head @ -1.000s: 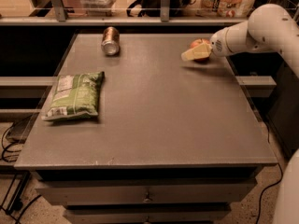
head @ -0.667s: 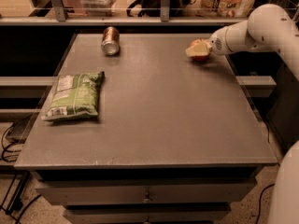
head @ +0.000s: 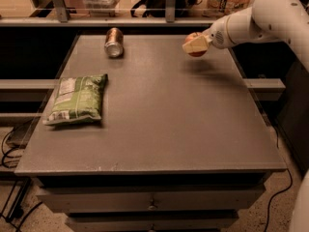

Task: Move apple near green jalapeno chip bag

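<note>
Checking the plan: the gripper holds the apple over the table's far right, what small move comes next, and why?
Probably carry it leftward in view and nearer, toward the green jalapeno chip bag. The gripper is shut on the apple above the far right of the table; the bag lies by the left edge, well apart.

The jaws, held over the desk's [head: 169,115] far right side, grip the apple [head: 197,53], and a pale finger hides most of its front. Behind the jaws, the arm [head: 270,13] is cut off by the right edge. Far left of the jaws, the print on the green jalapeno chip bag [head: 77,99] is too small to read.
</note>
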Robot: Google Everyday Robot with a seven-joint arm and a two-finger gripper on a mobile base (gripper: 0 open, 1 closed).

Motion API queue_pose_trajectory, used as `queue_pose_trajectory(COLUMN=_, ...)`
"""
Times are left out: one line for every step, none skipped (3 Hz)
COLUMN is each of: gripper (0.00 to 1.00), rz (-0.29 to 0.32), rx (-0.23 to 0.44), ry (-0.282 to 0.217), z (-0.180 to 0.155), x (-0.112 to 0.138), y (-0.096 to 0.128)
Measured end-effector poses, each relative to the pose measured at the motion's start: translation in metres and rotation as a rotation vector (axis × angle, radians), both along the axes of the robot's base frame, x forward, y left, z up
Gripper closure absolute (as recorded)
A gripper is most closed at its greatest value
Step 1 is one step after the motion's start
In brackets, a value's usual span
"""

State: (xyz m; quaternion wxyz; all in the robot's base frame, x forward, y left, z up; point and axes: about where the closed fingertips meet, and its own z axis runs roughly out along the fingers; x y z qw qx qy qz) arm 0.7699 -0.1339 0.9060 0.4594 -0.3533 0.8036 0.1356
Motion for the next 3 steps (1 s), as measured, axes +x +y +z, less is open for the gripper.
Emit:
queue_pose_trajectory(gripper=1.0, rz=0.016, rx=-0.005, ry=-0.007, z=0.002, x=-0.001, y=0.006)
queue_pose_trajectory(gripper=1.0, rz=0.016, rx=-0.005, ry=-0.007, z=0.001, x=-0.001, y=0.006)
queue_pose_trajectory(gripper=1.0, rz=0.09, rx=0.001, ry=0.036, z=-0.013, x=-0.012, y=0.03)
